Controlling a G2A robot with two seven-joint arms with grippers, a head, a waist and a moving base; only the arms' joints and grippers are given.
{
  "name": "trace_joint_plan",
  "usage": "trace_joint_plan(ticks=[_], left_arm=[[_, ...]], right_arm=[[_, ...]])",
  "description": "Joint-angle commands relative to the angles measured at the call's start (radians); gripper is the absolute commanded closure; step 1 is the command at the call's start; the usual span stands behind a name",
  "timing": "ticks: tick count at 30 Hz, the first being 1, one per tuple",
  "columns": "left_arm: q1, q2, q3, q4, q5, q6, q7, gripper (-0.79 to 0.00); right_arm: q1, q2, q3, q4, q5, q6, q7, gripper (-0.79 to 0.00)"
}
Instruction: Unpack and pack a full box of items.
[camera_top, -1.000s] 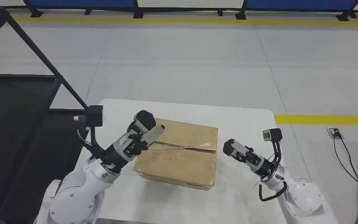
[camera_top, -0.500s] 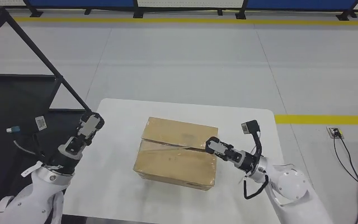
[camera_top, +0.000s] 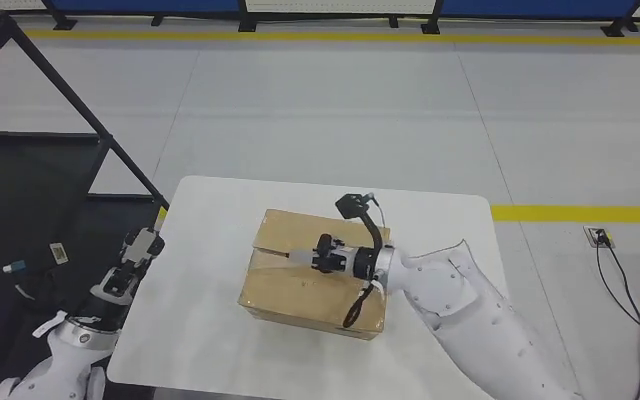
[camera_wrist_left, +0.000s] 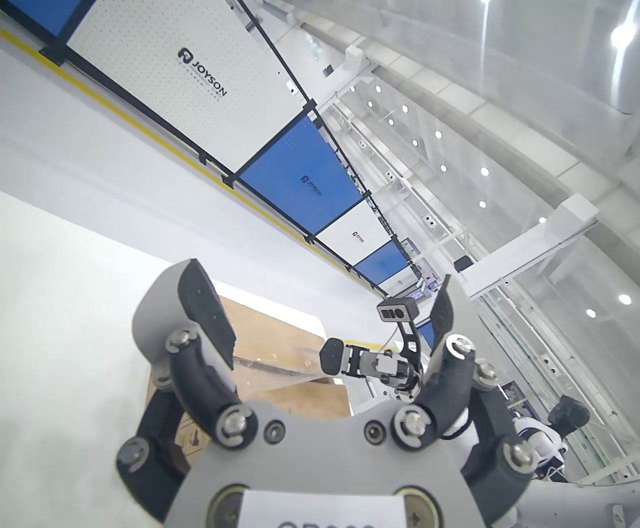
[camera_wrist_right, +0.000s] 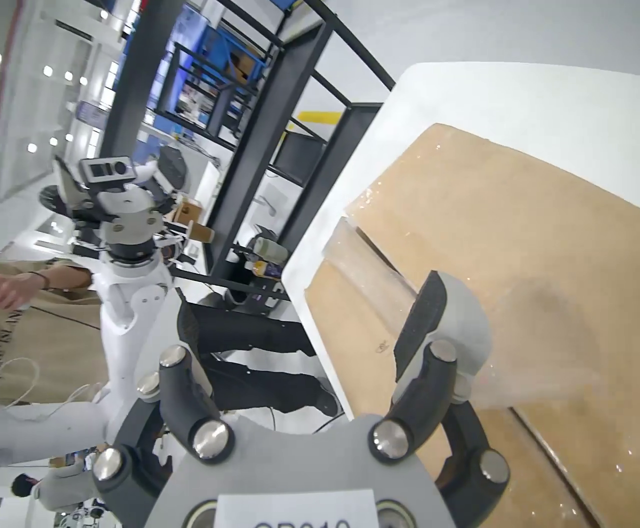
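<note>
Right gripper (camera_top: 303, 257) is hovering, jaws spread wide, over the taped box (camera_top: 300, 300) sitting mid-table (camera_top: 210, 215), while left gripper (camera_wrist_left: 320, 305) is hanging, fingers parted, at the box's nine o'clock.

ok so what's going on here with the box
A two-armed robot is working on a closed cardboard box on a white table. The right gripper, open, is over the box top at the clear tape along its seam. The left gripper, also open, is by the table's edge, apart from the box and holding nothing. The box is not yet opened.
</note>
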Motion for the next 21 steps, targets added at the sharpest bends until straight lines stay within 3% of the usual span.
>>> trace_joint_plan(ticks=[1, 7, 21], left_arm=[[0.004, 0.001, -0.007, 0.004, -0.008, -0.004, -0.005, -0.785], [-0.005, 0.006, -0.008, 0.011, -0.018, -0.010, -0.031, -0.785], [-0.058, 0.017, 0.041, 0.034, -0.001, 0.004, -0.077, -0.785]], right_arm=[[0.015, -0.006, -0.021, 0.013, -0.031, 0.028, -0.007, -0.785], [-0.011, -0.001, -0.007, -0.011, -0.098, 0.086, -0.015, -0.785], [-0.198, 0.038, 0.145, -0.170, -0.158, 0.174, -0.040, -0.785]])
